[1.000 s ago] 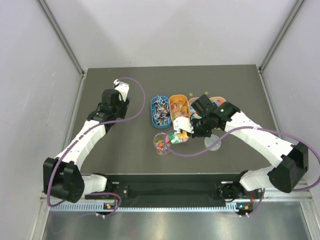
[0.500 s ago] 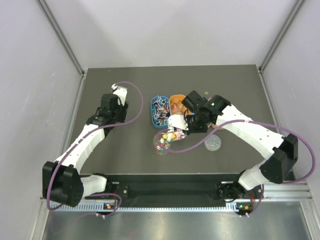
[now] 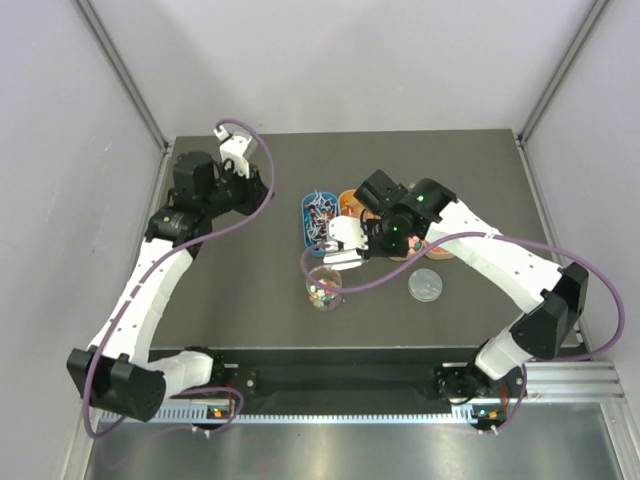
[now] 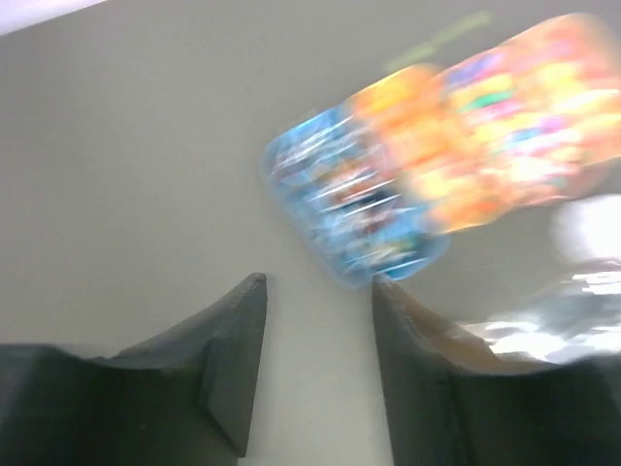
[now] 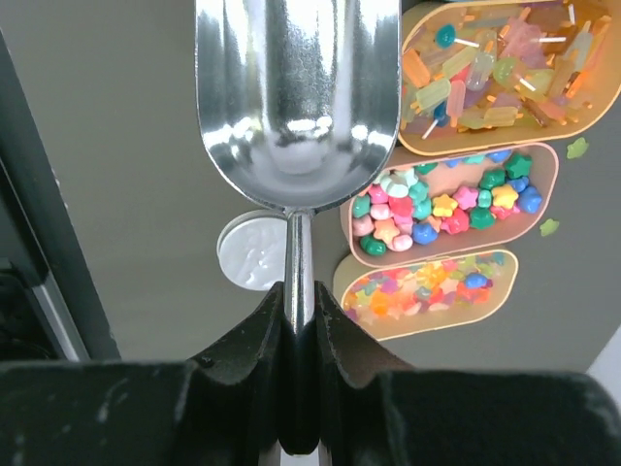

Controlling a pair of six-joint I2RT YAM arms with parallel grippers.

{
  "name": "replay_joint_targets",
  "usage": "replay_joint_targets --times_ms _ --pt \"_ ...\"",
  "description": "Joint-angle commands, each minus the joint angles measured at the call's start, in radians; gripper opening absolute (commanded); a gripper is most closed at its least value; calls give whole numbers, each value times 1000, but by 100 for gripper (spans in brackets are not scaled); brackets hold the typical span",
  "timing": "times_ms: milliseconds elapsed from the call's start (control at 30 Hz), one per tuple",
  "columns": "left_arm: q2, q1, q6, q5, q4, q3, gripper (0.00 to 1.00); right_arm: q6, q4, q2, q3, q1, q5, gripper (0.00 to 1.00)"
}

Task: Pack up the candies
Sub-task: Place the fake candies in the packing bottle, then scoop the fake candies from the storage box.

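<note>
My right gripper (image 5: 299, 320), clenched on the scoop (image 5: 296, 97), has left the jar (image 3: 310, 284) for the trays (image 3: 304, 218), scoop empty: I judge at least 2 loads delivered. Candies (image 5: 441, 209) remain in trays mid-bench; left gripper (image 4: 317, 282) released, empty.

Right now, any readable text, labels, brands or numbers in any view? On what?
No readable text in any view.
The trays, metal scoop and clear jar show no print.
The round lid shows faint raised marks, too small to read.
The left wrist view is blurred.
</note>
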Motion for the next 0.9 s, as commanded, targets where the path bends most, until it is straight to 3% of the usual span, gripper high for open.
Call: replay_joint_targets --times_ms 0,133,300,867 --pt "-54 -2 -235 518 108 28 0 129 84 -13 48 5 -62 0" --pt "-4 -3 -274 637 152 -33 0 176 133 -23 94 -15 -83 0" --pt "28 -13 -272 639 167 -27 0 218 149 -27 211 -64 -139 0" --pt "117 -23 -285 602 213 3 0 241 155 -23 355 -84 -290 0"
